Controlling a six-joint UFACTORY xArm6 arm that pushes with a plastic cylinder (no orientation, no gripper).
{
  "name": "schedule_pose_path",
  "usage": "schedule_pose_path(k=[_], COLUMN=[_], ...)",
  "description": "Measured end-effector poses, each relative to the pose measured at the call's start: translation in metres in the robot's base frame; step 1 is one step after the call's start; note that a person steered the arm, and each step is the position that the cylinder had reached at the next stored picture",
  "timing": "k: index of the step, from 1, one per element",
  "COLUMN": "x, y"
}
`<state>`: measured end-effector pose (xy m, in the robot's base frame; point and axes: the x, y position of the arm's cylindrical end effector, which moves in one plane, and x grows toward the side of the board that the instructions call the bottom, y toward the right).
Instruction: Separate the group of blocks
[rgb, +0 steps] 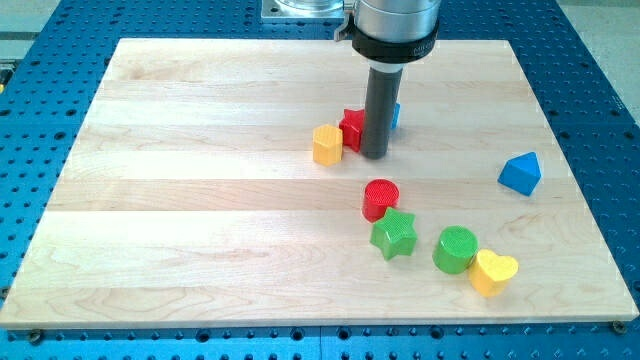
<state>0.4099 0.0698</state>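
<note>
Near the worktop's (200, 280) bottom edge, a yellow heart (493, 272) touches a green cylinder (456, 249); a green star (394, 235) and red cylinder (380, 198) sit beside. A blue triangle (521, 173) lies apart near the right edge. The rod stands upright; my tip (375, 155), a bare tool holding nothing, touches a red block (351, 128) beside a yellow block (327, 144), a blue block (395, 115) behind.

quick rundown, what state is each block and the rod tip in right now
my tip: down on the board, against the red block's right side
red block: touching yellow block
yellow block: leftmost of the cluster
blue block: mostly hidden behind the rod
red cylinder: touching green star
green star: flat
green cylinder: touching yellow heart
yellow heart: flat
blue triangle: alone
</note>
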Motion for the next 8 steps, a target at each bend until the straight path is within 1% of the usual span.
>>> schedule_pose_path(k=[2, 3, 4, 5, 6, 7, 8], x=[-0.022, -0.047, -0.098, -0.124, -0.133, -0.146, -0.145], y=[-0.074, -0.067, -0.041, -0.020, 0.004, -0.027, -0.018])
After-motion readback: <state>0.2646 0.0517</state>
